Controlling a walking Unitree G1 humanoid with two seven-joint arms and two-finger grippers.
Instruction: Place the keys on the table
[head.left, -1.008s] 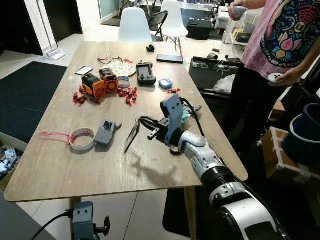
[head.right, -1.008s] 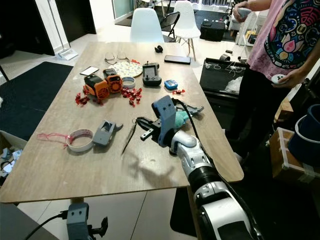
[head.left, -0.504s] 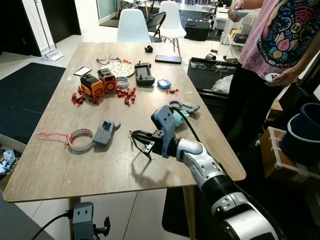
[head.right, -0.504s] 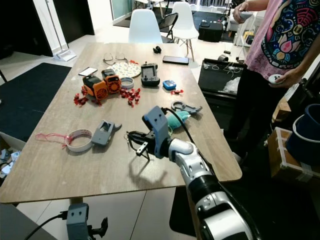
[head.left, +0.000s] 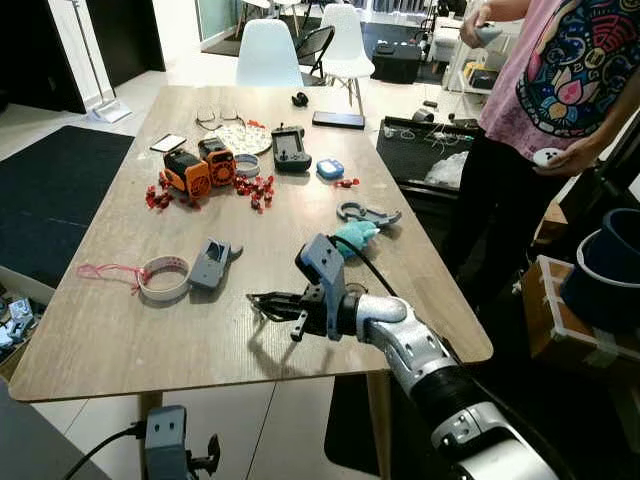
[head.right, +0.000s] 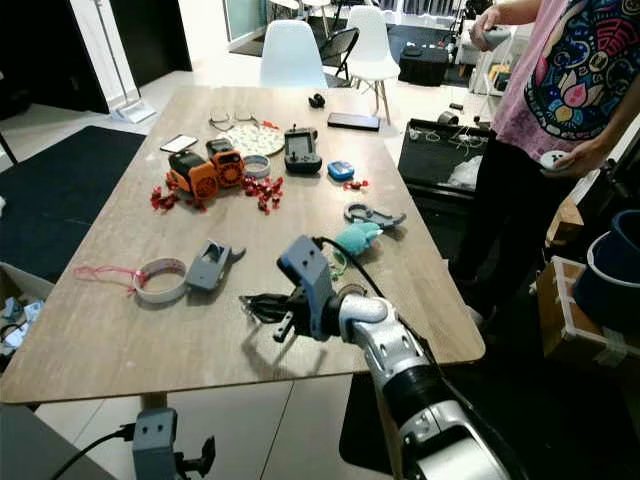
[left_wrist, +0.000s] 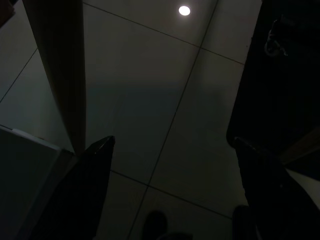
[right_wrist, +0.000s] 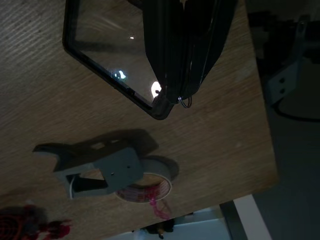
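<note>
My right gripper is low over the wooden table, near its front edge, and is shut on the keys. In the right wrist view the black fingers pinch a thin wire key ring. A flat, dark, glossy tag lies under the fingers, above the wood. I cannot tell whether the keys touch the table. My left gripper hangs idle below the table edge, open over a dim tiled floor.
A grey tape dispenser and a tape roll lie left of the right gripper. Behind are a teal plush, a carabiner, orange gadgets and a controller. A person stands at the table's right side.
My right gripper has come down and moved toward the table's front edge. The keys, which dangled from it a second ago, are now low at the table.
</note>
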